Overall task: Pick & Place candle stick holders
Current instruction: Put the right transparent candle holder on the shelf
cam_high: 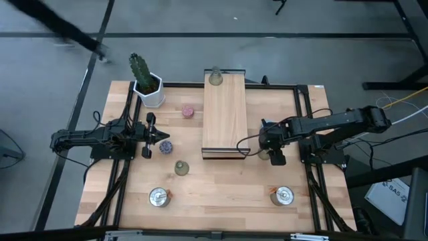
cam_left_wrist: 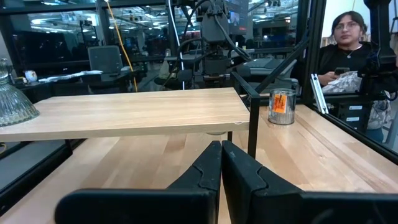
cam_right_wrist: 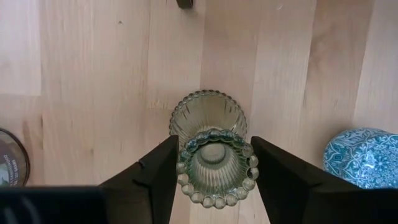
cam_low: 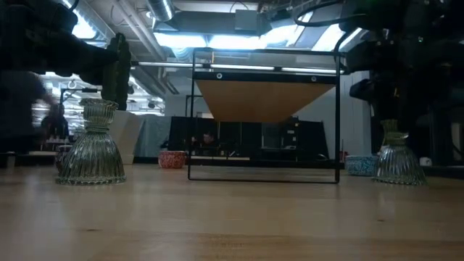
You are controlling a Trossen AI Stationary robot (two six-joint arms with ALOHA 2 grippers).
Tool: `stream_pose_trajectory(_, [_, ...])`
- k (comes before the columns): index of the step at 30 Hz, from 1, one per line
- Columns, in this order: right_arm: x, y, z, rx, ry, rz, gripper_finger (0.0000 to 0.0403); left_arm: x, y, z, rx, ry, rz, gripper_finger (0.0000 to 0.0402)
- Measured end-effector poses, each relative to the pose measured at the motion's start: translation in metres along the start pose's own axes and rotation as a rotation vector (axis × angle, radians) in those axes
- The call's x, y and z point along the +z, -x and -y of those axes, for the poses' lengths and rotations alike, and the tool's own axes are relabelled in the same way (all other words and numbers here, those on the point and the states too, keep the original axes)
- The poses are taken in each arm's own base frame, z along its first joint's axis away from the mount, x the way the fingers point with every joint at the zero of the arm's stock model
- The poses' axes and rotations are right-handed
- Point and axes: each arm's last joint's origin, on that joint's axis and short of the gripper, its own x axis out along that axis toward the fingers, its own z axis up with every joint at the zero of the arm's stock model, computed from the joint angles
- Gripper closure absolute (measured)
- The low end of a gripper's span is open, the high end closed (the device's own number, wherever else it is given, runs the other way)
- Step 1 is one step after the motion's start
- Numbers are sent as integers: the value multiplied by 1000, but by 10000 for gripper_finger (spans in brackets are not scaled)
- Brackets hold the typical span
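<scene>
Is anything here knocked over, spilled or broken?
Nothing stands out. The green glass holder between the right gripper fingers stands upright on the table, as does the one on the wooden board. No spills or breakage show.

From above, the right pincer hides the green holder under it. In the right wrist view, the picture edge cuts off a blue holder and a silver holder. Across the counter, a person is blurred.
</scene>
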Motion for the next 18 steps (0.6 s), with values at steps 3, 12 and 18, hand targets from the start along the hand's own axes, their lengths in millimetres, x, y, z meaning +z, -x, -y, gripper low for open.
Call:
stream_pose_trajectory(3, [-1,2,0,0,1,13,214,0,0,0,0,0,0,395])
stream_pose_trajectory(12, [5,24,2,1,-5,53,214,0,0,0,0,0,0,395])
stream_pose_trajectory(18, [12,48,8,-8,-28,61,214,0,0,0,0,0,0,395])
